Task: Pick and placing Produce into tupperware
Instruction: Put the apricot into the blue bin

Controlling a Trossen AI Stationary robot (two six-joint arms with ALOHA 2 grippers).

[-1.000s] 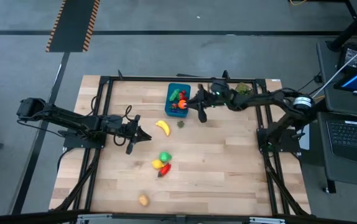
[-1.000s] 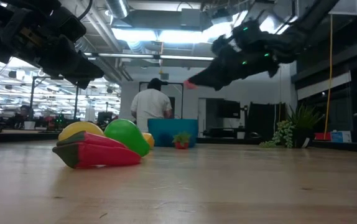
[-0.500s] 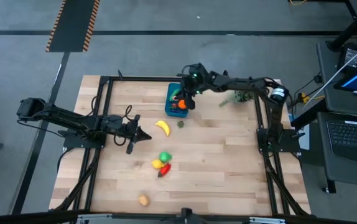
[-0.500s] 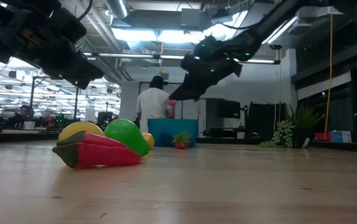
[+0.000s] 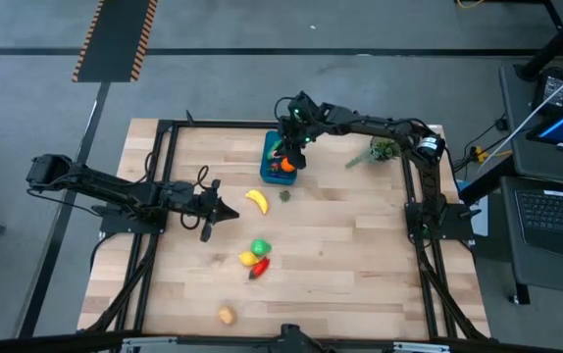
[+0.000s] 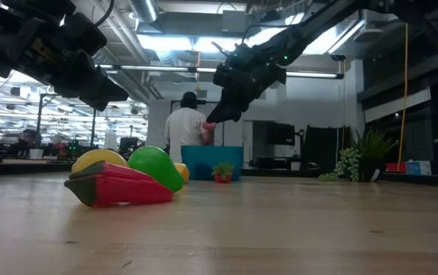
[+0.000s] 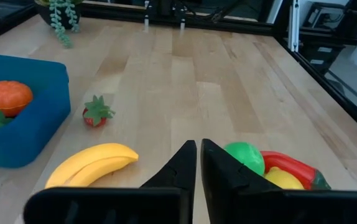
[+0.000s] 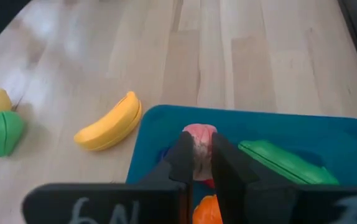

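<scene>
Pink toy (image 8: 198, 138) sits pinched in the right gripper (image 8: 197, 163), directly above the blue tub (image 5: 267, 162) at upper centre of the overhead frame; release drops straight down. Left gripper (image 5: 215, 214), closed and empty, waits mid-left.

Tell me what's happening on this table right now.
The right gripper hovers over the teal tub, jaws shut on a small pink toy. An orange toy and a green one already lie inside. The banana, a strawberry and more produce lie on the table. The left gripper waits, shut, near the banana.
</scene>
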